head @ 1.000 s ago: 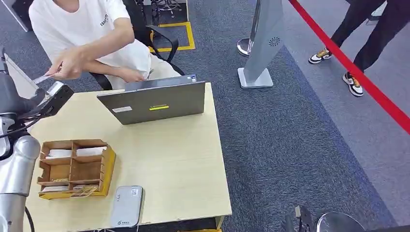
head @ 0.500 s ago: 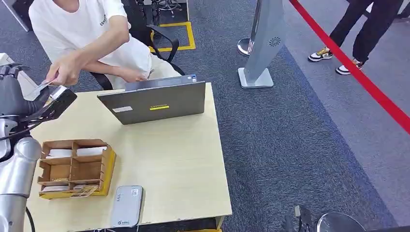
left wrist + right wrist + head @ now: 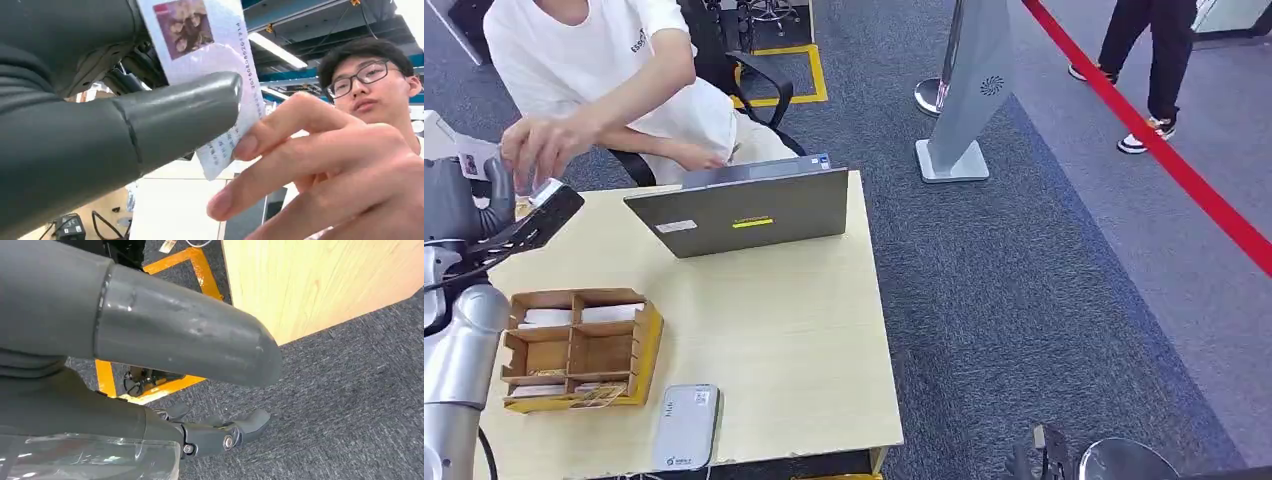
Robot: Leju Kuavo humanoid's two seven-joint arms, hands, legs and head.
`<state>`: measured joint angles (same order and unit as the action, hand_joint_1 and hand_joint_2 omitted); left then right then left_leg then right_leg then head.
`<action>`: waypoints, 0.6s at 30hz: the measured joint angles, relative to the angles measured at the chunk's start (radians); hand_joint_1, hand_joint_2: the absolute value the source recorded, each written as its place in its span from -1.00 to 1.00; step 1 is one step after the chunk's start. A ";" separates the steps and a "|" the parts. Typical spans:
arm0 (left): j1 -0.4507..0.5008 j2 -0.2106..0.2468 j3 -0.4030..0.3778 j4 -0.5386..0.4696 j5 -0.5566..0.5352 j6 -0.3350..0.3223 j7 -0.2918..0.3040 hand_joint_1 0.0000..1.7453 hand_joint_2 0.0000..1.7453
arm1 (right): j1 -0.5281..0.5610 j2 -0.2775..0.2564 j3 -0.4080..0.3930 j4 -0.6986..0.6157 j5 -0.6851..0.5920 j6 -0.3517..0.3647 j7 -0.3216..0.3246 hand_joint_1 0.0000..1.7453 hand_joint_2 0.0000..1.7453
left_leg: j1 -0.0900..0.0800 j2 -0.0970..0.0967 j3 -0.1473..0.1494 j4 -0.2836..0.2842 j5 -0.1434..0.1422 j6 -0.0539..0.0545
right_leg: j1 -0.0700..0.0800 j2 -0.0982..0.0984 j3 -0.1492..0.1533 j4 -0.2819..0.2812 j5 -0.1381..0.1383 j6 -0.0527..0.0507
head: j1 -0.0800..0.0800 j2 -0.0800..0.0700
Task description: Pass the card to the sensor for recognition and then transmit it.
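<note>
Card [image 3: 210,55] is sitting pinched under the thick thumb of the left hand [image 3: 100,130] — printed face and small photo showing — while a person's hand [image 3: 320,170] is closing its fingertips on the card's free edge just past the thumb. Right hand [image 3: 150,355] is hanging beside the table [image 3: 320,280], fingers apart, holding nothing.

The left hand's thumb [image 3: 150,120] hides the card's [image 3: 210,50] middle; its print is unreadable.
</note>
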<state>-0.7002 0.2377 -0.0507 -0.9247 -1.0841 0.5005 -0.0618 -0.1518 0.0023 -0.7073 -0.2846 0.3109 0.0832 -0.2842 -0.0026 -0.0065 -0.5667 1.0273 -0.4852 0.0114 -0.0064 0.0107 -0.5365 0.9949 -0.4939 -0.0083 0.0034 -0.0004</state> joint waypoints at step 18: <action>0.133 -0.021 -0.001 -0.196 -0.021 0.033 -0.014 1.00 -1.00 | 0.010 0.000 -0.006 0.001 -0.009 0.001 -0.013 -1.00 -1.00 | 0.000 0.000 0.000 0.000 0.000 0.000 | 0.000 0.001 -0.001 0.000 0.000 0.000 | 0.000 0.000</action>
<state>-0.5671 0.2167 -0.0515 -1.1205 -1.1051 0.5333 -0.0759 -0.1422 0.0023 -0.7138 -0.2834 0.3021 0.0843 -0.2972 -0.0029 -0.0061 -0.5670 1.0273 -0.4855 0.0115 -0.0065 0.0113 -0.5374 0.9945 -0.4940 -0.0083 0.0034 -0.0004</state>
